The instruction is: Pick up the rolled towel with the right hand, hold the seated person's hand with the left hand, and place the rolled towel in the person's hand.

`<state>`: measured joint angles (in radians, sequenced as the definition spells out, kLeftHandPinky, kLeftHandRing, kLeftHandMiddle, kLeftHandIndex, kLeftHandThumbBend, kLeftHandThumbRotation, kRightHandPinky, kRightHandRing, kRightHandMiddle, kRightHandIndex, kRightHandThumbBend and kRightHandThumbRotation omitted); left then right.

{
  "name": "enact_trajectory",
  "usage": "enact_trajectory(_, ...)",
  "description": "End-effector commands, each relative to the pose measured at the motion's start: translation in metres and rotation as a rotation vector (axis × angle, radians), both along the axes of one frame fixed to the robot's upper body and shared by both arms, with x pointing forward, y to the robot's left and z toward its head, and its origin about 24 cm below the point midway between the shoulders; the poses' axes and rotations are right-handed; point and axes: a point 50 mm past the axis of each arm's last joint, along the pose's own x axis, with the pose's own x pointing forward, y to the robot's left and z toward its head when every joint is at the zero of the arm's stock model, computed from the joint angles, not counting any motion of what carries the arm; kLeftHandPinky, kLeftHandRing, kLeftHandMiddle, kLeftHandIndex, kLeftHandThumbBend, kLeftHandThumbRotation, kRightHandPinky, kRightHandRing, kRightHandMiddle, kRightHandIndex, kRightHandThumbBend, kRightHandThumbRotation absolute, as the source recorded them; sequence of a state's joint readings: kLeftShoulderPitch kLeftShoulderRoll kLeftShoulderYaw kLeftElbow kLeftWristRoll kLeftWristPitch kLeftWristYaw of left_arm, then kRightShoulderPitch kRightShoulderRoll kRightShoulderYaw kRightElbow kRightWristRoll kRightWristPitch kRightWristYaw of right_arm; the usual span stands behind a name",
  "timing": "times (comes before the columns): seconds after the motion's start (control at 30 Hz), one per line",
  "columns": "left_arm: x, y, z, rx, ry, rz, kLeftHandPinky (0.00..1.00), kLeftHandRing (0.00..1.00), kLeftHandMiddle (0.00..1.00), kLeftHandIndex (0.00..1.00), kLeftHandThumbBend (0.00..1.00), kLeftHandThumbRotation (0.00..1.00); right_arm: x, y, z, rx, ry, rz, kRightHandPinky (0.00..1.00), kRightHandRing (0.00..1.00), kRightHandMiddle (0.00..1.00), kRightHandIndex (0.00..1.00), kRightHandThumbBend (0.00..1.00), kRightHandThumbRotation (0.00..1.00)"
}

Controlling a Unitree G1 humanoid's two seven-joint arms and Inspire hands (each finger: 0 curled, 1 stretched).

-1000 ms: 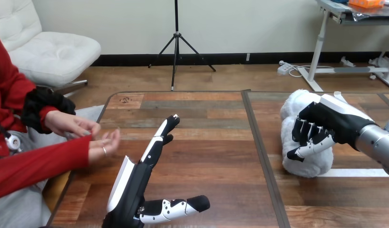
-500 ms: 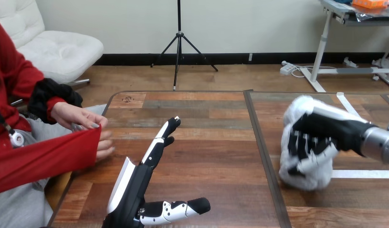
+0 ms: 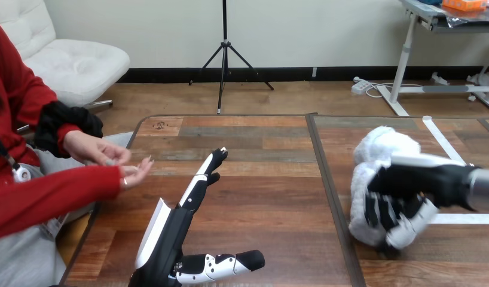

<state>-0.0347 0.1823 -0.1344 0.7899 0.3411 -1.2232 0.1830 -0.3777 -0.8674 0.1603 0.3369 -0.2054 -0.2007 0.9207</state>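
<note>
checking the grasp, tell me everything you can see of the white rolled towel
The white, fluffy rolled towel is a soft, lumpy bundle, roughly on end, over the right part of the wooden table. The black-and-white right hand has its fingers curled round its lower front. Whether its base touches the table cannot be told.
</note>
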Motion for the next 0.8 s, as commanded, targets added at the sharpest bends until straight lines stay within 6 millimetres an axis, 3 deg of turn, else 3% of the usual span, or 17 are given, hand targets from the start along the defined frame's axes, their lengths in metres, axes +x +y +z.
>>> enact_trajectory(0.0,0.023,0.007,0.025,-0.022,-0.13,0.008,0.9,0.96,0.95,0.96,1.0,0.52,-0.019,0.015,0.057,-0.092,-0.028,0.178,0.18,0.26,0.4,0.45,0.78,0.0)
enact_trajectory(0.43,0.025,0.008,0.027,-0.012,-0.132,0.005,0.9,0.95,0.95,0.96,1.0,0.53,-0.022,0.012,0.074,-0.115,0.012,0.214,0.28,0.35,0.44,0.49,0.84,0.0)
enact_trajectory(0.77,0.026,0.008,0.027,-0.01,-0.132,-0.002,0.9,0.95,0.95,0.96,1.0,0.53,-0.023,0.012,0.084,-0.094,-0.035,0.212,0.3,0.36,0.43,0.49,0.83,0.0)
